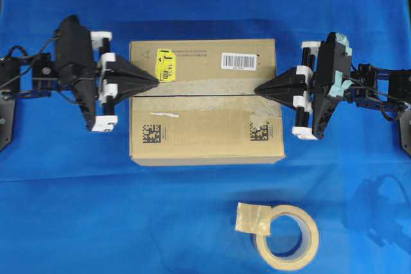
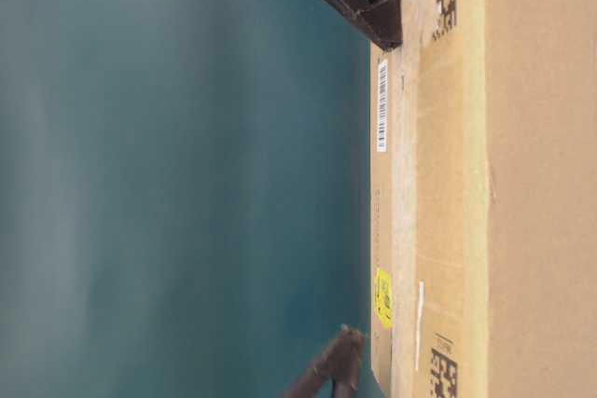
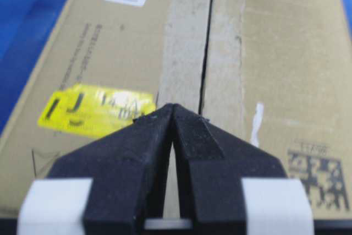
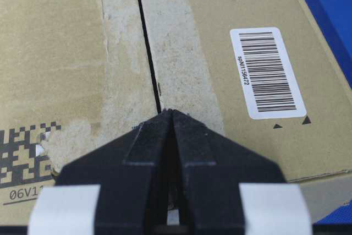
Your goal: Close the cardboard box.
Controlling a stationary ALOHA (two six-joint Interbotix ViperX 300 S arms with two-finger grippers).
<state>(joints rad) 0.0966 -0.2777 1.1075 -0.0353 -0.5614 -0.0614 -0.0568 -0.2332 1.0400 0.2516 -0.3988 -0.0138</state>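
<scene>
Cardboard box (image 1: 207,101) sits centre frame in the overhead view on the blue table cover (image 1: 77,210), long axis left–right. Both long top flaps lie flat; the centre seam (image 1: 205,94) runs along that axis, a thin dark gap still visible between the flap edges.

Left gripper (image 1: 156,82) at the box's left end, fingers pinched together, holding nothing, tip over the seam end beside the yellow sticker (image 1: 166,65). Right gripper (image 1: 257,89) mirrors it at the right end, also pinched to a point, empty, tip on the seam line below the barcode label (image 1: 239,61).

Both tips point inward along the seam, the right one nearer to it. Whether the tips touch the cardboard: cannot tell. Judgement: box looks essentially closed; only a press-down along the seam remains.

Tape roll (image 1: 287,233) lies lower right, well apart.
</scene>
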